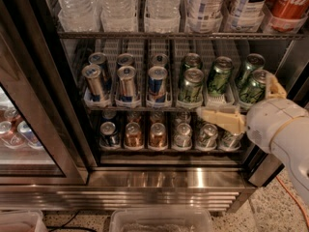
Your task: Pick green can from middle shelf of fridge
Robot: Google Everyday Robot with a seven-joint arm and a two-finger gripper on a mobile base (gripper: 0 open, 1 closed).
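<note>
Several green cans (191,83) stand in the right-hand lanes of the middle shelf (130,108) of the fridge (164,178). My gripper (246,101) is in front of the shelf's right end, at rail height. It is open. One cream finger (219,116) points left along the rail, below the middle green can (218,76). The other finger (273,85) points up beside the front right green can (251,90). That can sits between the fingers, and nothing is held. My white arm (285,129) hides the shelf's lower right corner.
Blue-and-silver cans (128,81) fill the left lanes of the same shelf. Short copper and silver cans (157,134) stand on the rack below, large bottles (116,4) above. A second glass door (19,129) is at left. Plastic bins (159,219) and an orange cable (289,192) lie on the floor.
</note>
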